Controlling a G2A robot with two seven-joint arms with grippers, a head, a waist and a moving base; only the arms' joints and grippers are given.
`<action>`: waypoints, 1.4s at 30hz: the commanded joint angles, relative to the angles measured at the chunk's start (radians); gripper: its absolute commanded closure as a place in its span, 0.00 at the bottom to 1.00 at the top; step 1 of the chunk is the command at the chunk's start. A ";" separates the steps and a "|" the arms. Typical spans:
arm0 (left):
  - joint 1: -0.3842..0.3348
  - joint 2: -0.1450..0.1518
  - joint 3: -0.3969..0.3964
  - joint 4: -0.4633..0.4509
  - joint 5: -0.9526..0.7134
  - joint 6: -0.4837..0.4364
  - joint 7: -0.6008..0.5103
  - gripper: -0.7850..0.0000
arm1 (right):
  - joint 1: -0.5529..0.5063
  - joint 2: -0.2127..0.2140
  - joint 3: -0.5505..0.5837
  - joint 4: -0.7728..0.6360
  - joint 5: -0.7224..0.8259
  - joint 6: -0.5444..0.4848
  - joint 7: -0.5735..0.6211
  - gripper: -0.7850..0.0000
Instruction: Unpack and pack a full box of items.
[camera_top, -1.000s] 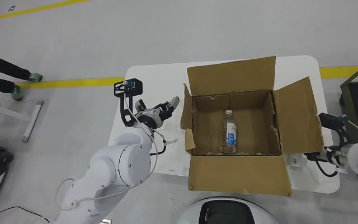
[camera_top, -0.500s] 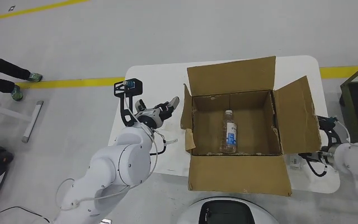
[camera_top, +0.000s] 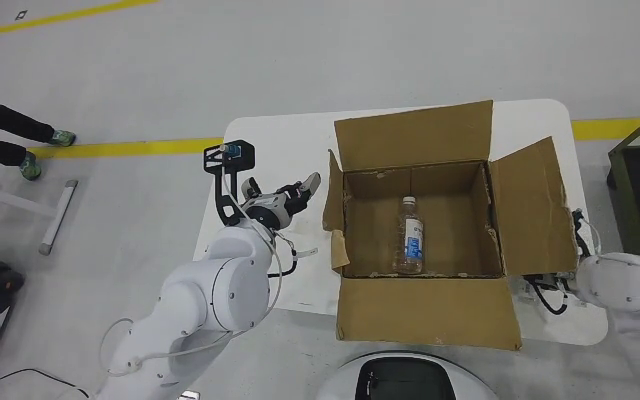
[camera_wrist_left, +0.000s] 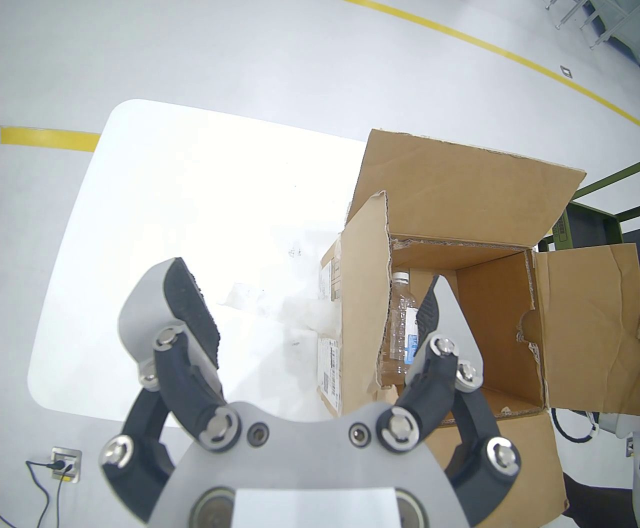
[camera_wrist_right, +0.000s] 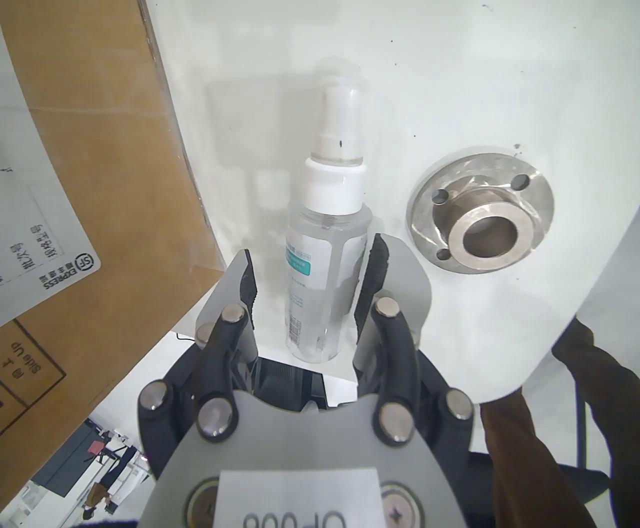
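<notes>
Cardboard box (camera_top: 430, 312) sat on the 3 o'clock half of the white table (camera_top: 280, 150) with all four flaps thrown open: the 12, 3 and 6 o'clock flaps splayed outward, and the torn 9 o'clock flap standing closer to upright. From where I stood, a clear water bottle (camera_top: 409, 235) lay flat on the box floor near the middle, its cap toward 12 o'clock. The left gripper (camera_wrist_left: 306, 280) hung over bare tabletop at the box's 9 o'clock side, just short of that torn flap. Its jaws were spread wide with nothing between them. Over at the table's 4 o'clock corner, just outside the box and partly under the 3 o'clock flap, the right gripper (camera_wrist_right: 312, 252) was down low over a small clear spray bottle (camera_wrist_right: 332, 195). That bottle lay on its side on the table with its white pump head pointing away from the wrist. The jaws were parted and straddled the bottle's body, one pad on each side. One pad looked very near the plastic, while the other showed a clear gap, so the bottle was not clamped. A round metal flange (camera_wrist_right: 480, 212) rested flat on the table just beside the spray bottle, apart from it and outside the jaws.
</notes>
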 joint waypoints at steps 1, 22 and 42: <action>0.000 0.000 0.000 0.000 0.000 0.000 0.000 0.00 | 0.003 0.001 -0.006 0.006 -0.003 -0.001 -0.001 0.43; 0.000 0.000 0.000 0.000 0.000 0.000 0.000 0.00 | -0.015 0.005 0.155 -0.013 0.166 -0.015 -0.127 1.00; 0.000 0.000 0.000 0.000 0.000 0.000 0.000 0.00 | -0.037 0.000 0.493 -0.371 0.744 -0.167 -0.359 1.00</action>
